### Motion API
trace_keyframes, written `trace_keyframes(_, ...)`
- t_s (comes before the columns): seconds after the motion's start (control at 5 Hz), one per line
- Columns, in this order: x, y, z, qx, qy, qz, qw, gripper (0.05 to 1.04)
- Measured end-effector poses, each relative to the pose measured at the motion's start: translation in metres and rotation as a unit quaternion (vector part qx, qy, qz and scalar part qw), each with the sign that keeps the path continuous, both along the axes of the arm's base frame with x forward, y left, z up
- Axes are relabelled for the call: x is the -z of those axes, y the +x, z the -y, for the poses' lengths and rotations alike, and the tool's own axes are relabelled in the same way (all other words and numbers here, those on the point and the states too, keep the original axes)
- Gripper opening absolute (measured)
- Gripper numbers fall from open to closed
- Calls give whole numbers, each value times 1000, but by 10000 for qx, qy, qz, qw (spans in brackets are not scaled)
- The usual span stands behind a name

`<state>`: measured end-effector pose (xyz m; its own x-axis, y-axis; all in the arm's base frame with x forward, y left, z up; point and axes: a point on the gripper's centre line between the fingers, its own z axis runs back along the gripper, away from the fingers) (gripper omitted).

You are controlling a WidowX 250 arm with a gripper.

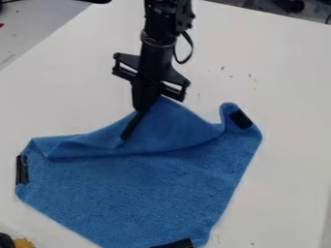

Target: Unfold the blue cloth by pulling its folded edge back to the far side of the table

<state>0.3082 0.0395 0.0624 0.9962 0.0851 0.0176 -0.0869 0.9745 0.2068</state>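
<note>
With the black gripper (143, 105) drawn narrow, appears to pinch the far edge of the blue cloth (148, 193), holding up a raised peak of fabric. Lies, as to the cloth, across the middle and near part of the white table (278, 63). Looks partly done, by judgement: has the far edge gathered and bent over toward the near side in a broad flap, with a crease running beneath. Leaves the larger near part lying mostly flat, with the left corner slightly turned and the right corner curled up.

Shows 3 black patches along the cloth: at the right corner (240, 118), the left corner (22, 169) and the near edge (174, 243). Includes also a dark strip (132, 127) slanting down from the gripper over the flap; impossible to tell whether part of gripper or cloth.

Nearby, at the lower left, includes a yellow-orange object (24, 243) beside a dark object (6, 240), both cut off by the view's edge. Could catch, as a judgement, on the curled right corner.
</note>
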Motion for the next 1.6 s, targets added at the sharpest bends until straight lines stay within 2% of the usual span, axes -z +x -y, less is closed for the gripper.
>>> trace_keyframes(0.4,31,60,-47,619,-118,-223,9978,54)
trace_keyframes(0.6,42,79,-49,899,-137,-216,9956,54)
trace_keyframes(0.8,45,92,-51,1205,-115,-211,9924,54)
trace_keyframes(1.0,44,99,-53,1509,-25,-66,9885,54)
trace_keyframes(1.4,35,112,-55,1721,26,174,9849,89)
trace_keyframes(1.6,33,113,-69,1635,12,289,9861,248)
